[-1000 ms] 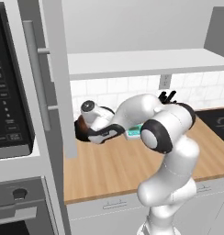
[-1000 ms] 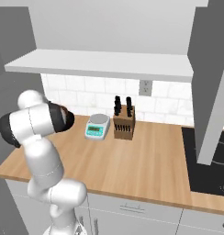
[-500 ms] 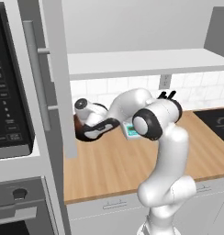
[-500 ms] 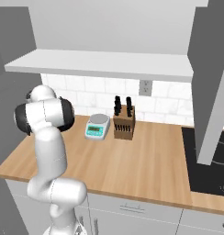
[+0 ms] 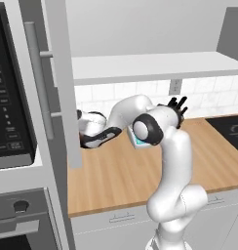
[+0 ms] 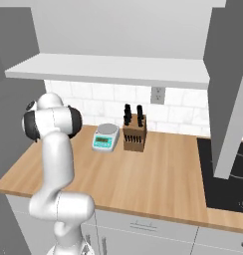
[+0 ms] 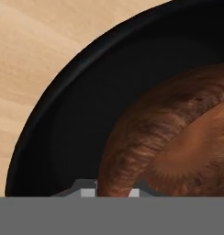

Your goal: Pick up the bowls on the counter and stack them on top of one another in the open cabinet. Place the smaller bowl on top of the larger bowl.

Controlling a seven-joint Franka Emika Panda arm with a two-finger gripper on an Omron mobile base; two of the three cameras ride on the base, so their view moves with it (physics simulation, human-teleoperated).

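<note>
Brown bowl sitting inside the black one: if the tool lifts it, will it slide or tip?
The brown bowl looks rigid, so probably no flexing. The black bowl is glossy and curved, so the brown one may slide or rock if nudged. Its round form suggests rolling if tipped.

The counter (image 6: 158, 172) looks like pale wood with a fine streaked grain, matt. The black bowl (image 7: 63, 114) is smooth and dark, with a faint sheen along its rim. The brown bowl (image 7: 178, 137) has a mottled, streaky reddish glaze that looks rougher. The knife block (image 6: 134, 137) is brown wood with black handles. The scale (image 6: 105, 137) looks like plastic with a grey metal-like plate. The shelf (image 6: 108, 69) is flat matt white. The wall tiles (image 6: 98, 107) are smooth white. The microwave (image 5: 11, 97) front is glossy black.
</note>
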